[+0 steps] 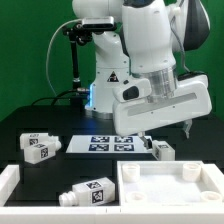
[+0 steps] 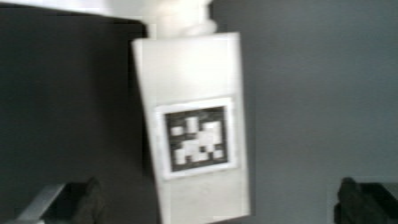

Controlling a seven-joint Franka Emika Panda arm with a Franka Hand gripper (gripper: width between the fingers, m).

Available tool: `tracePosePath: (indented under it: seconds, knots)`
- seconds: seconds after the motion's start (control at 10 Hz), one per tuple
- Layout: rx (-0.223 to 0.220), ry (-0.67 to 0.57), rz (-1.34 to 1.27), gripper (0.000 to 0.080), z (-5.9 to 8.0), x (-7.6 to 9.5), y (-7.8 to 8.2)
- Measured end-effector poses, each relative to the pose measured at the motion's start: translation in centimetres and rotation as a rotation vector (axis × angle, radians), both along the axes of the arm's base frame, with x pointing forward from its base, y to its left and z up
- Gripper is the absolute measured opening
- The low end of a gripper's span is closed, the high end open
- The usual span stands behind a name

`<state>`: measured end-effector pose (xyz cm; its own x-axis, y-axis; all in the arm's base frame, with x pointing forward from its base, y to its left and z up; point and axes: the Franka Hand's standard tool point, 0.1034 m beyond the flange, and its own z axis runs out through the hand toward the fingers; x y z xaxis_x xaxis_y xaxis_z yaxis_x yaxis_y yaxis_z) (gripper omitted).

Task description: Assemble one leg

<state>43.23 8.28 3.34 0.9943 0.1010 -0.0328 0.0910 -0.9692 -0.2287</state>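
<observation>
In the wrist view a white leg (image 2: 196, 130) with a black-and-white tag lies lengthwise on the dark table, and its lower end reaches in between my fingers. My gripper (image 2: 217, 205) is open wide, with the dark fingertips (image 2: 61, 206) far apart on either side of the leg and not touching it. In the exterior view my gripper (image 1: 186, 124) hangs above the table at the right, close over a leg (image 1: 161, 150). Two more legs (image 1: 40, 148) lie at the left and another leg (image 1: 90, 192) lies at the front.
The marker board (image 1: 108, 142) lies on the table before the robot's base. A large white tray-like part (image 1: 172, 176) sits at the front right. A white raised edge (image 1: 12, 180) stands at the front left.
</observation>
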Motion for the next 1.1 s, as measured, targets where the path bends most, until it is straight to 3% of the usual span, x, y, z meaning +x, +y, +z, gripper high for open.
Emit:
tracePosePath:
  seconds: [0.3,0.4,0.5,0.6,0.9,1.0,1.1]
  knots:
    - [0.049,0.170,0.050,0.0649,0.4,-0.8,1.0]
    - [0.041,0.270,0.096,0.0649,0.8,-1.3,0.8]
    - [-0.031,0.377,0.152,0.0649,1.6,-0.9,-0.5]
    - [-0.102,0.457,0.178,0.0649,2.2,-0.3,-0.5]
    - [-0.045,0.573,0.284,0.0649,1.0,-1.1,-1.2]
    - [-0.039,0.631,0.308,0.0649,1.2,-1.3,-0.6]
    - [-0.038,0.613,0.308,0.0649,1.0,-0.8,-0.5]
